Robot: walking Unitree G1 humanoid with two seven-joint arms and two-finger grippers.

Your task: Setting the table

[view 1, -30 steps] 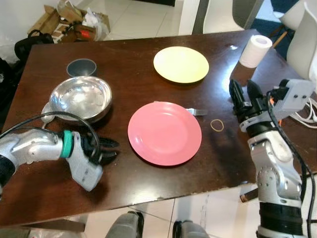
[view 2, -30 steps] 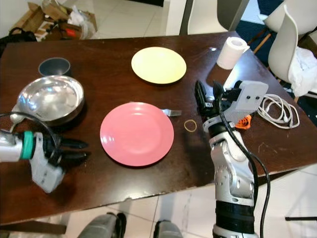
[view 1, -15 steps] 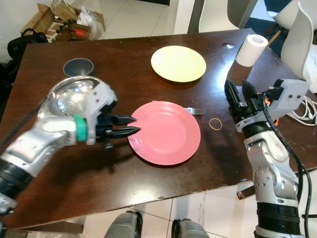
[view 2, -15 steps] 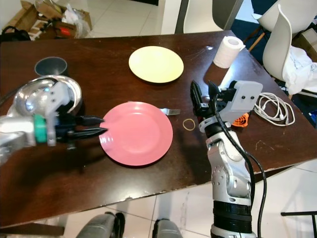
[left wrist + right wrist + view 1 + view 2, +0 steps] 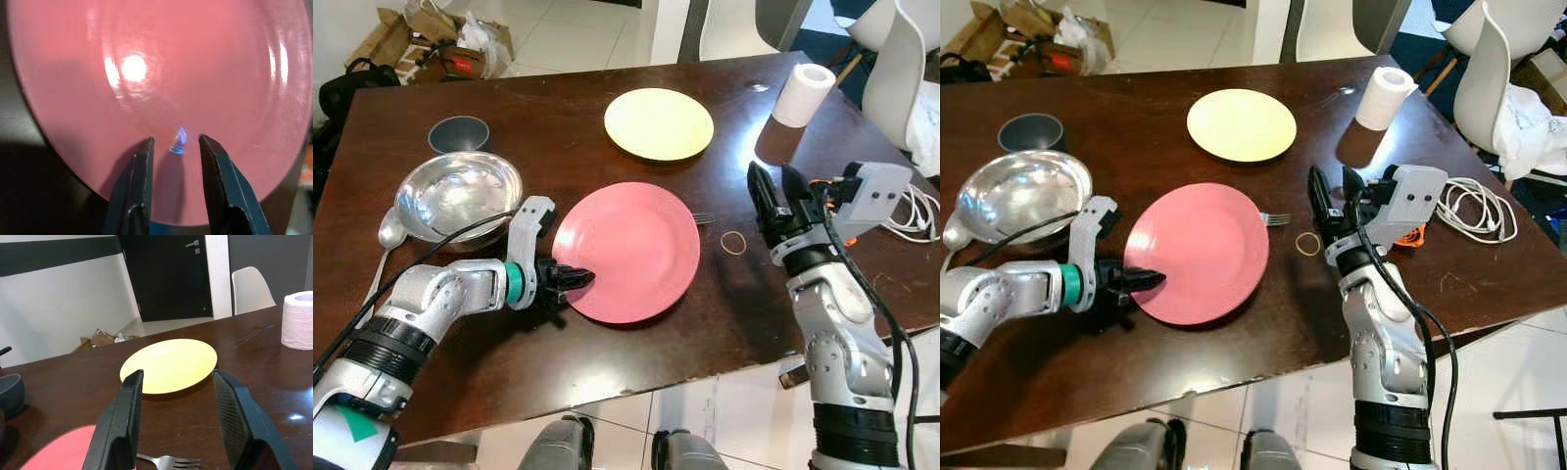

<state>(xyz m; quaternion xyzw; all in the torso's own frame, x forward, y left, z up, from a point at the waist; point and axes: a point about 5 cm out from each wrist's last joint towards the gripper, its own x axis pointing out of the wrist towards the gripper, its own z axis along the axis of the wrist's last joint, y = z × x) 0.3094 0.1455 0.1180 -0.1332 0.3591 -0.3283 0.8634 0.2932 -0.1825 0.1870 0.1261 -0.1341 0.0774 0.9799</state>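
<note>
1. From the head views: a dark wooden counter (image 5: pixel 607 343) carries a pink plate (image 5: pixel 626 251) near its middle, a yellow plate (image 5: pixel 659 123) farther back, a steel bowl (image 5: pixel 458 194) to the left with a spoon (image 5: pixel 384 245) beside it, a dark grey cup (image 5: pixel 458 133) behind the bowl, and a roll of paper (image 5: pixel 803 94) at the far right corner. A fork (image 5: pixel 1275 218) pokes out from under the pink plate's right edge, and a rubber band (image 5: pixel 734 242) lies just beyond it. A white chair (image 5: pixel 1489 78) and a coil of cable (image 5: pixel 1474 208) sit off to the right.
2. The left hand (image 5: pixel 576 279) lies low at the pink plate's left rim, fingertips on the rim. The right hand (image 5: pixel 773 196) is raised beside the rubber band, fingers parted and holding nothing.
3. Left wrist view: the two fingers (image 5: pixel 137 186) lie a little apart over the pink plate's edge.
4. Right wrist view: the spread fingers (image 5: pixel 122 421) frame the yellow plate, with the fork's tines below.
</note>
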